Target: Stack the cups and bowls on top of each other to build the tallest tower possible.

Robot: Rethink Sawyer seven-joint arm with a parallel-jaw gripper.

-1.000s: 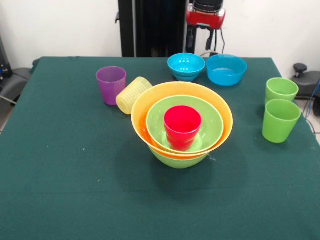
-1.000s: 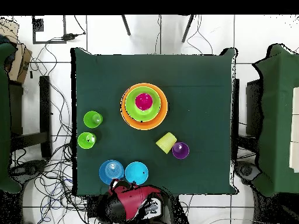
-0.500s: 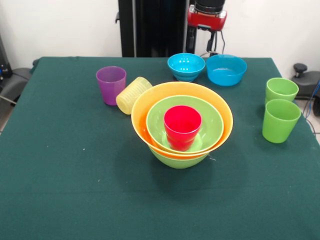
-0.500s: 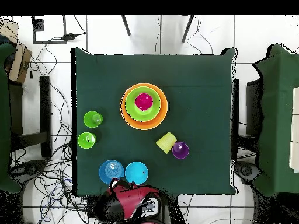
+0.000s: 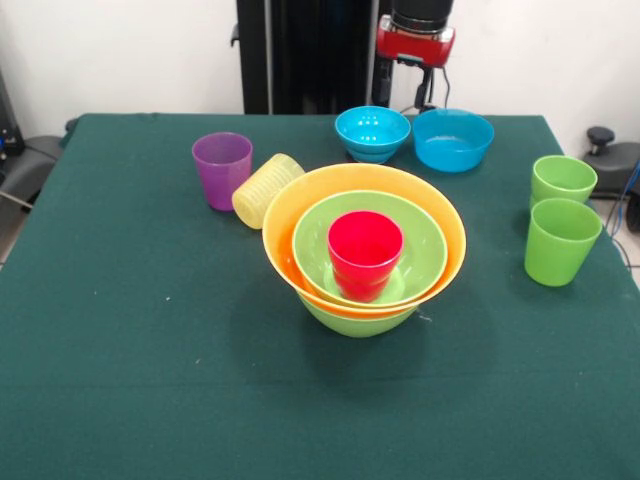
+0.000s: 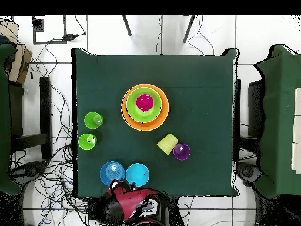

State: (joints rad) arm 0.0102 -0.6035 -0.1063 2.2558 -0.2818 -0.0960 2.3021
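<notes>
The tower stands mid-table: a lime green bowl (image 5: 357, 318) at the bottom, the large orange bowl (image 5: 300, 205) in it, a second lime green bowl (image 5: 420, 240) in that, and the red cup (image 5: 365, 250) upright inside. It also shows in the overhead view (image 6: 145, 107). The purple cup (image 5: 222, 168) stands upright, and the ribbed yellow cup (image 5: 265, 190) lies on its side beside it. Two light green cups (image 5: 563, 180) (image 5: 560, 240) stand at the right. Two blue bowls (image 5: 372, 132) (image 5: 452, 138) sit at the far edge. My gripper (image 5: 415, 40) is drawn back behind the blue bowls, close to them, and also shows in the overhead view (image 6: 132, 200).
The green table cloth (image 5: 150, 380) covers the whole table. The black pedestal (image 5: 300, 55) stands behind the far edge. Cables and chairs (image 6: 282, 118) lie round the table on the floor.
The arm's red head has shifted slightly behind the table's far edge. The cups, bowls and tower have not moved.
</notes>
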